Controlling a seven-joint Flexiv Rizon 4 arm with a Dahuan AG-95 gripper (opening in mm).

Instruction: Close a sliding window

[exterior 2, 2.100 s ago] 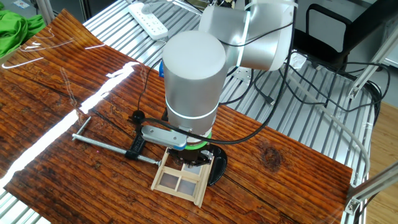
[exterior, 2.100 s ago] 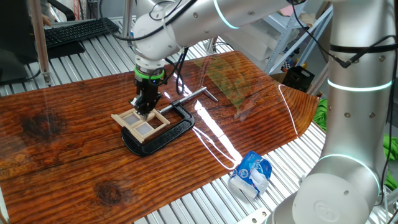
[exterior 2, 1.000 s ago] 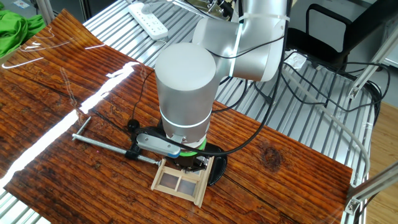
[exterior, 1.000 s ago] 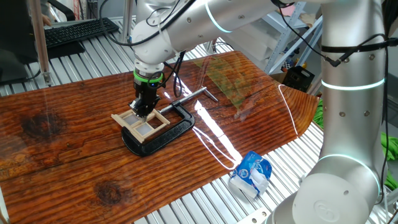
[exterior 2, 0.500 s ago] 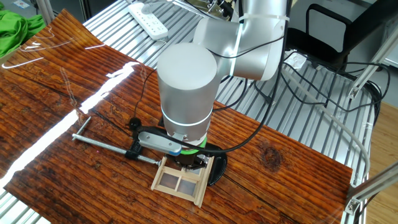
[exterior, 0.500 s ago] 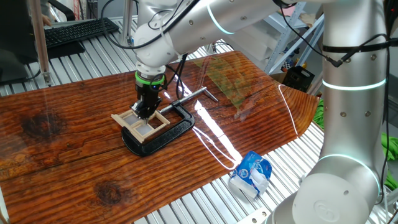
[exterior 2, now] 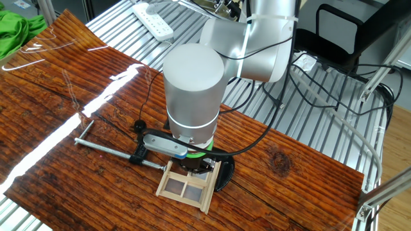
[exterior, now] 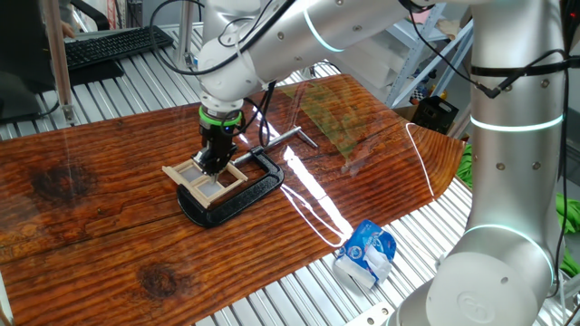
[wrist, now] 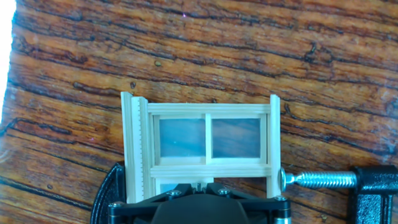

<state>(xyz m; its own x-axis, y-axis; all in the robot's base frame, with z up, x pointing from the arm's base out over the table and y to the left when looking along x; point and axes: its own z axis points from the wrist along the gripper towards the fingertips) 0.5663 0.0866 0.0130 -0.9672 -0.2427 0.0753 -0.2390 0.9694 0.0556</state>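
Observation:
The sliding window (exterior: 205,180) is a small pale-wood frame with panes, lying flat on the wooden table and held by a black C-clamp (exterior: 243,195). It also shows in the other fixed view (exterior 2: 185,188) and in the hand view (wrist: 208,138). My gripper (exterior: 212,164) points straight down onto the window's far part, its fingertips close together and touching the wood. In the hand view the gripper (wrist: 198,185) sits at the bottom edge over the lower pane, jaws nearly together. In the other fixed view the arm hides most of the gripper (exterior 2: 196,168).
The clamp's screw rod (exterior 2: 109,150) sticks out to one side, with its tip (wrist: 317,180) against the window frame. White streaks of glare lie across the table. A blue-white crumpled bag (exterior: 366,253) sits off the table's near edge. A power strip (exterior 2: 153,19) lies behind.
My gripper has moved down slightly toward the window. The window frame and clamp have not moved.

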